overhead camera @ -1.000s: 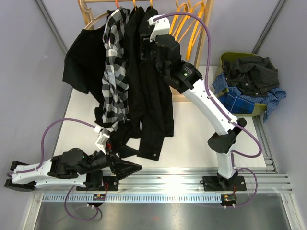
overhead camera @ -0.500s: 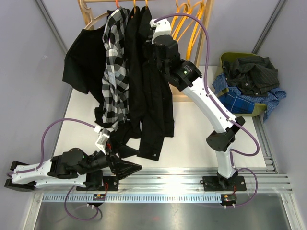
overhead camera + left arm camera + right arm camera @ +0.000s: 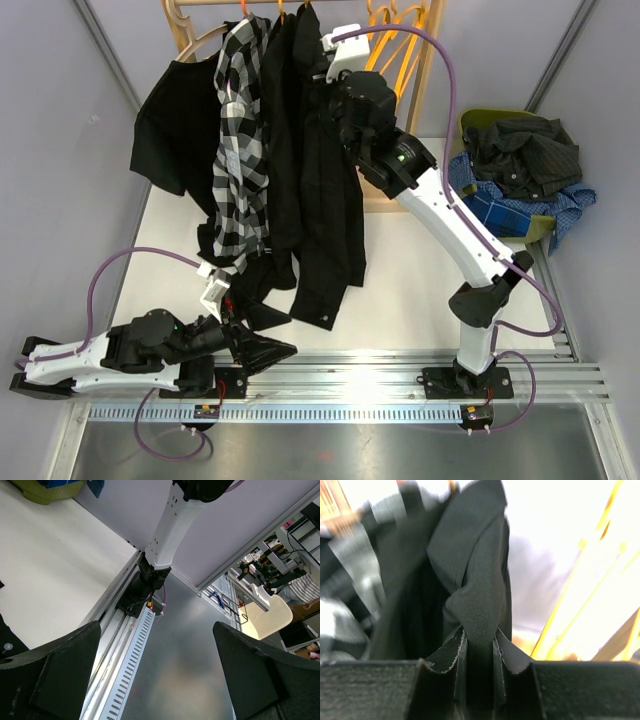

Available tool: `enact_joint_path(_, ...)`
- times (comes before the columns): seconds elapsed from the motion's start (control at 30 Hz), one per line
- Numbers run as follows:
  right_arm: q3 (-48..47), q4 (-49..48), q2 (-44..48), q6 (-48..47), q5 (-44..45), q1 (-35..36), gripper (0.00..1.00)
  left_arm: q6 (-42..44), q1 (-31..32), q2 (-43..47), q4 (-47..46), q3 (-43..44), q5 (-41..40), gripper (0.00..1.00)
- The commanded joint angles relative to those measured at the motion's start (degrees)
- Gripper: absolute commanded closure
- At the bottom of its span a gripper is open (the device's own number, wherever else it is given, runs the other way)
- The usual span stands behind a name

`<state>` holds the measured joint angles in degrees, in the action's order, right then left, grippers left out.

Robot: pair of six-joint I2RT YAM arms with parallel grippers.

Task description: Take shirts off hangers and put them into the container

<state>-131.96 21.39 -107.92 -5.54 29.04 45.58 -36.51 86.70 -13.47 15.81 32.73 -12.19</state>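
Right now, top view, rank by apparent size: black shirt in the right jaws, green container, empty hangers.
1. black shirt
2. green container, mostly under clothes
3. empty hangers, cropped at top

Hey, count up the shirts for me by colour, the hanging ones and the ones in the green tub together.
Plain black shirts, hanging: 3 (they overlap, so this is my best reading)
Black-and-white checked shirt, hanging: 1
Dark shirt in the green tub: 1
Blue checked shirt in the tub: 1
Total: 6
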Motion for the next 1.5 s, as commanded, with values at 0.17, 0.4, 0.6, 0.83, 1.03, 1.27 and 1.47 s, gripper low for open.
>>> enact_joint_path(0.17, 3.63, -27.53, 6.49, -5.89, -0.21, -0.32, 1.00, -0.05, 0.32, -0.68, -2.98, 0.49, 1.20, 0.01)
enact_joint_path(0.4, 29.61, -45.98, 21.07, -6.06, -3.72, -0.41, 1.00, 0.39, 0.32, -1.29, -1.93, 1.54, 0.06, 0.01)
enact_joint_path(0.6, 38.08, -50.48, 26.78, -7.04, -4.77, -0.58, 1.00, 1.09, 0.32, -5.24, -1.22, 3.21, -0.47, 0.01)
enact_joint_path(0.83, 50.99, -34.33, 41.36, 5.08, -13.90, -0.41, 1.00, 1.44, 0.32, -6.83, 2.11, 7.24, -8.27, 0.01)
enact_joint_path(1.03, 63.66, -14.29, 60.77, 17.39, -26.12, 0.47, 1.00, 4.25, 0.32, -9.63, 4.32, 10.95, -19.28, 0.01)
enact_joint_path(1.27, 72.27, -0.39, 73.10, 25.84, -39.39, 0.65, 1.00, 6.54, 0.23, -16.14, -4.99, 12.36, -27.24, 0.01)
enact_joint_path(1.47, 77.73, 3.65, 79.44, 28.92, -42.48, 0.65, 1.00, 10.67, -1.87, -20.62, -17.74, 12.44, -30.17, 0.01)
